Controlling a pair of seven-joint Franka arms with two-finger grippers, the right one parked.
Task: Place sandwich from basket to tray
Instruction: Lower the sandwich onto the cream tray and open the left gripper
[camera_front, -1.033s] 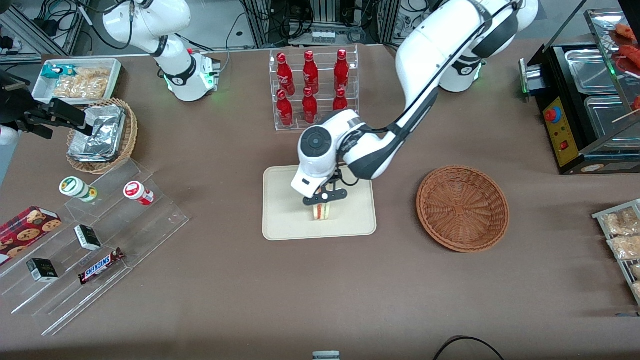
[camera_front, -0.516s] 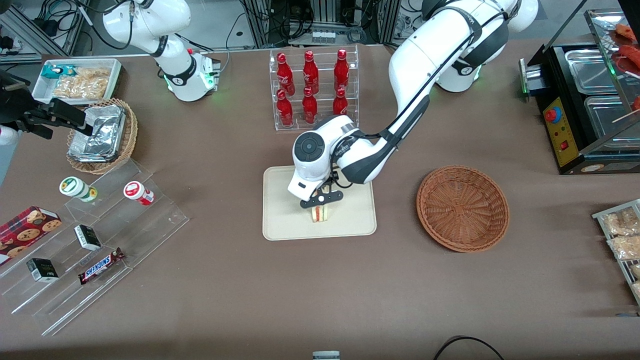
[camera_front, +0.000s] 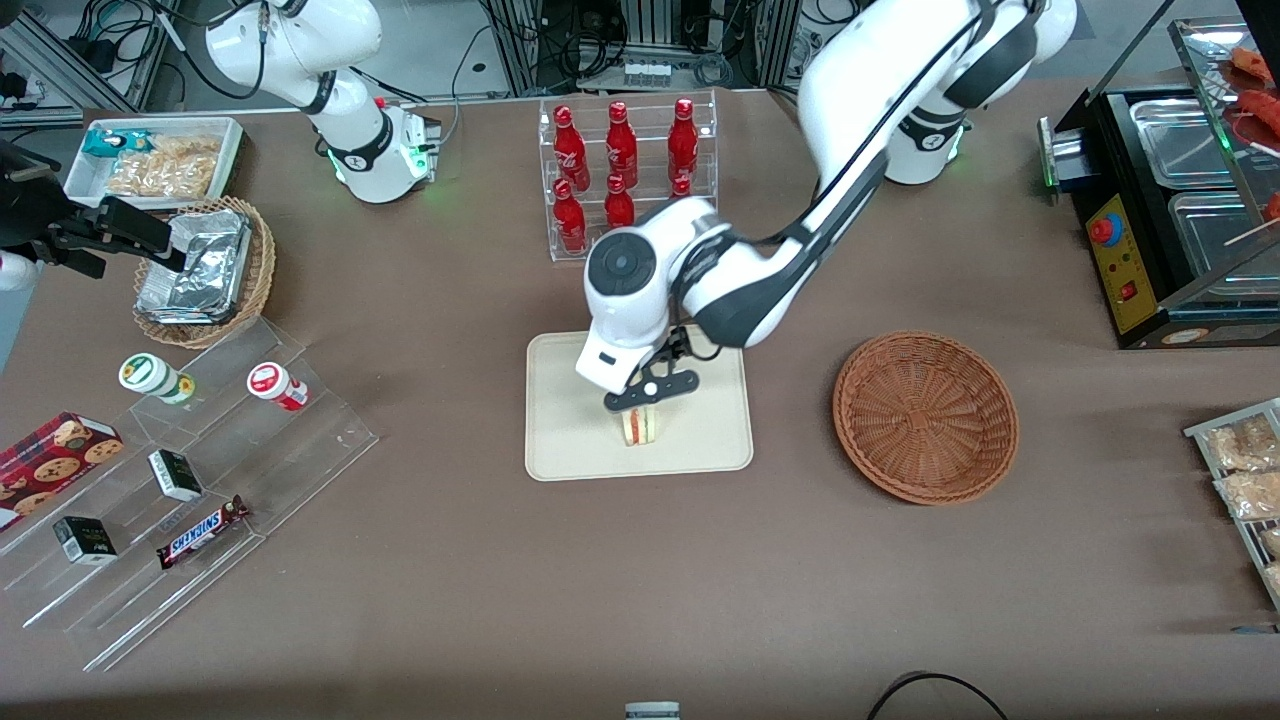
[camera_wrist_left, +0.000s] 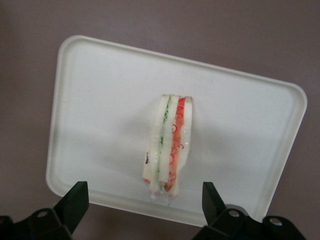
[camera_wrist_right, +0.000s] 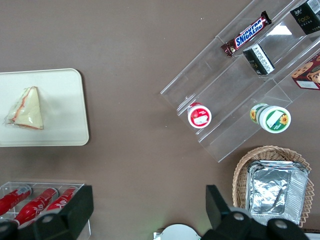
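Note:
The sandwich (camera_front: 641, 425) (camera_wrist_left: 167, 150) (camera_wrist_right: 27, 109), a clear-wrapped wedge with red and green filling stripes, rests on its side on the cream tray (camera_front: 570, 440) (camera_wrist_left: 100, 125) (camera_wrist_right: 65, 125). My left gripper (camera_front: 648, 402) (camera_wrist_left: 144, 195) hangs open well above it. The black fingers stand wide apart above the sandwich without touching it. Toward the working arm's end of the table lies the reddish-brown wicker basket (camera_front: 925, 415), with nothing in it.
A clear rack of red bottles (camera_front: 625, 175) stands farther from the front camera than the tray. Toward the parked arm's end are a stepped acrylic shelf of snacks (camera_front: 200, 450) and a tan basket of foil packs (camera_front: 205, 270). A black food warmer (camera_front: 1170, 200) sits at the working arm's end.
The left arm has lifted higher above the tray. The sandwich stays where it lay on the tray.

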